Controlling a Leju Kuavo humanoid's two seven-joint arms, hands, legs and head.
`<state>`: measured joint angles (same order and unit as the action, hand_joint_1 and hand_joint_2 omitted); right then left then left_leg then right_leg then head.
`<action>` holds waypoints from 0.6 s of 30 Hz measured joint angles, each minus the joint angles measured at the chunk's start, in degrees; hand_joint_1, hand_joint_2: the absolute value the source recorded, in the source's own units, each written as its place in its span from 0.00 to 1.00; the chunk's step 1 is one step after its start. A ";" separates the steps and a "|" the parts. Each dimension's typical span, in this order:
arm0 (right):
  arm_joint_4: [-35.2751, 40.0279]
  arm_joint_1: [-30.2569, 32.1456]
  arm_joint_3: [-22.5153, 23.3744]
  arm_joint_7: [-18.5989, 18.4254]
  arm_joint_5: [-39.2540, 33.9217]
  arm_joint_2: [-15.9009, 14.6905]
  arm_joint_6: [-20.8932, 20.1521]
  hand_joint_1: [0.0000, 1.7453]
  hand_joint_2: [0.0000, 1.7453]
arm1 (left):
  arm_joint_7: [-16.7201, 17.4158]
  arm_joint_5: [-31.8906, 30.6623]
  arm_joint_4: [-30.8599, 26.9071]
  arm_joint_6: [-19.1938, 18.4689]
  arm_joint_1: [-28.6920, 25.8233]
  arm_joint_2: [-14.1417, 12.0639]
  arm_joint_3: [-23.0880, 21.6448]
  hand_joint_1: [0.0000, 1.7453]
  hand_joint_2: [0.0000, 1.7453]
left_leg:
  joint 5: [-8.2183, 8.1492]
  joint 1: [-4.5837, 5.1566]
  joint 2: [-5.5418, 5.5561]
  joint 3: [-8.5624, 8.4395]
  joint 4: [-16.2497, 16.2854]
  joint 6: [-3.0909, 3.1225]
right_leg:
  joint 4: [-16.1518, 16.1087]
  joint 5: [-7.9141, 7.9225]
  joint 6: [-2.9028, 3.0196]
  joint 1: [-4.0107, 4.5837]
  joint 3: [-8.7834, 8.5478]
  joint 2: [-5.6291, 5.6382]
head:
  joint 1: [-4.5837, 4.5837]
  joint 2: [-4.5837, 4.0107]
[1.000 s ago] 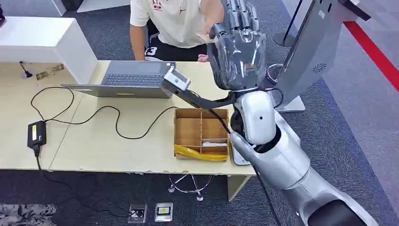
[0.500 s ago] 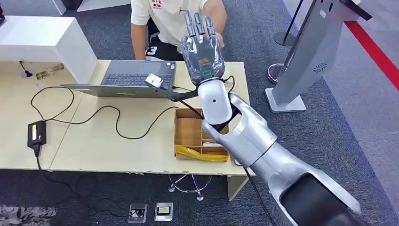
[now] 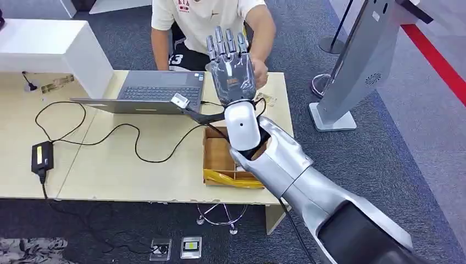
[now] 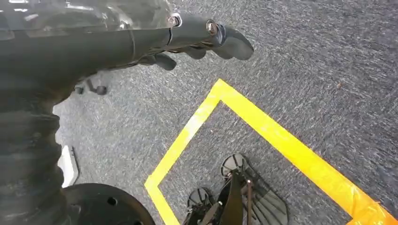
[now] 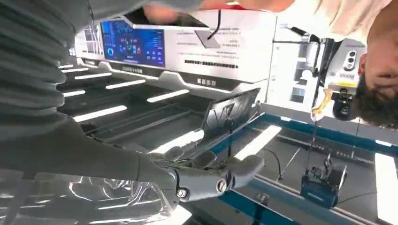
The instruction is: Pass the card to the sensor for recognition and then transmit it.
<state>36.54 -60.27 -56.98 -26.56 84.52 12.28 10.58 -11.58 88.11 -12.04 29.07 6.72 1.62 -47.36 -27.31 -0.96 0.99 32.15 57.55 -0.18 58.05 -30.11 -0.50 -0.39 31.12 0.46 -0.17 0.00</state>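
Moved: right robot hand (image 3: 232,69) has dropped leftward to upper centre, fingers spread, empty.
Left robot hand (image 4: 187,40): curled, empty.
Wooden box (image 3: 217,157) on bench (image 3: 137,176): yellow packet (image 3: 231,177).

The right hand (image 3: 232,69) blocks most of the person's hand (image 3: 258,71) behind it, so can't tell if a card is there. The arm covers the right half of the wooden tray (image 3: 217,157). Person's head is cut off at the top edge.
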 joint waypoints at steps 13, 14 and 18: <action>4.74 8.82 9.76 -5.94 -3.91 -8.91 5.48 0.00 1.00 | 0.00 0.52 0.00 1.62 -0.33 0.79 1.90 0.00 1.00 | -0.02 0.05 -0.06 -0.13 0.06 0.03 | -0.06 0.02 -0.02 -0.06 -0.04 0.00 | 0.07 -0.02; 6.15 10.20 11.44 -6.01 -4.26 -10.41 6.05 0.00 1.00 | -0.04 0.46 0.00 1.60 -0.36 0.79 1.90 0.00 1.00 | -0.03 0.05 -0.08 -0.16 0.06 0.03 | -0.07 0.02 -0.03 -0.06 -0.05 0.01 | -0.02 -0.02; 15.00 17.21 17.77 -5.95 -3.89 -16.40 6.34 0.00 1.00 | -1.66 -0.28 0.00 1.09 -0.57 0.76 2.01 0.00 1.00 | -0.03 0.05 0.00 -0.10 0.07 0.04 | -0.07 0.02 -0.03 -0.07 -0.06 -0.06 | 0.04 -0.02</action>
<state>51.55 -43.06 -39.21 -32.50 80.63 -4.11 16.92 -13.25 87.82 -12.04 30.16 6.14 2.38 -45.35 -27.35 -0.91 1.00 32.05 57.61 -0.14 57.98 -30.10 -0.53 -0.46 31.07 0.40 -0.13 -0.02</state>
